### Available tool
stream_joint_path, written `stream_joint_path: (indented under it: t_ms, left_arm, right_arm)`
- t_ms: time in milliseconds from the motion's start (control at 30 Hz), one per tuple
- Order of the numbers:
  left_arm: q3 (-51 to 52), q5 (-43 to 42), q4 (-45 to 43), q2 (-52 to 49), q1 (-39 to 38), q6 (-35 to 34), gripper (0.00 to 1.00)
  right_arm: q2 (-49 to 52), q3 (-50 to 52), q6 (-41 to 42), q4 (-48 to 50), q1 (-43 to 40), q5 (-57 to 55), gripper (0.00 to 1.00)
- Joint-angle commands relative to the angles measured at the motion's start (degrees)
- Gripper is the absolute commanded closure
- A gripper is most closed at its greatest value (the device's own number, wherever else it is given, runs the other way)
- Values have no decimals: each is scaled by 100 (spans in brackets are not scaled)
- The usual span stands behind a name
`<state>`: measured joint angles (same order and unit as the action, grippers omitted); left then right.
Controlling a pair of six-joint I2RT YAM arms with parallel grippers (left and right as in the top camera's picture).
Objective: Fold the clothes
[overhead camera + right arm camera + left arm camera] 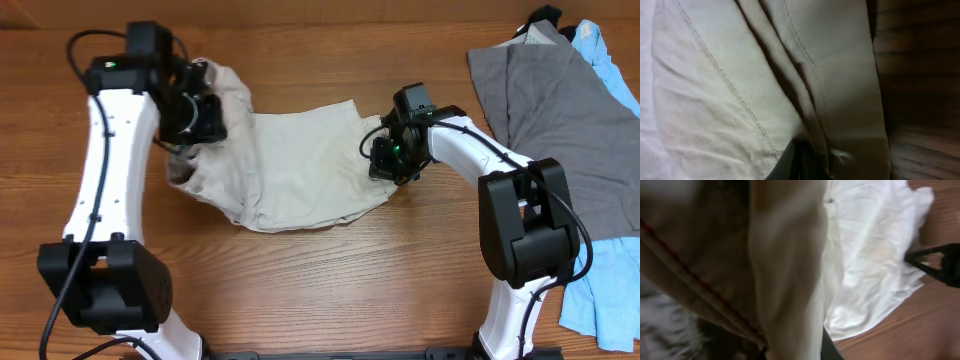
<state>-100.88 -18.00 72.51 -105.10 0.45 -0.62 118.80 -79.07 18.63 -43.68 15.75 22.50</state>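
Note:
The beige shorts (290, 170) lie spread across the middle of the wooden table. My left gripper (196, 112) is shut on their left end and holds that bunched cloth lifted; in the left wrist view the cloth (785, 270) hangs between the fingers. My right gripper (388, 152) is shut on the shorts' right edge, low at the table. In the right wrist view the seamed beige cloth (740, 85) fills most of the frame and runs into the jaws (807, 167).
A large grey garment (560, 110) lies at the right of the table. A light blue garment (600, 290) lies beneath it and shows at its far-right and lower edges. Bare wood (330, 290) shows in front of the shorts.

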Motion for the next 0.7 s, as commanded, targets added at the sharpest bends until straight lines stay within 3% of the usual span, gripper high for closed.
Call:
stream_joint_path:
  t_ms: [0, 367, 667]
  left_arm:
    - [-203, -264, -326, 136, -632, -671, 96]
    - [-203, 203, -1587, -122, -2389, -2002, 96]
    - [-203, -46, -2181, -1021, -2774, -2638, 95]
  right_arm:
    - [146, 37, 114, 70, 31, 72, 96]
    - [146, 37, 199, 50, 31, 76, 96]
    - [146, 37, 199, 72, 31, 76, 96]
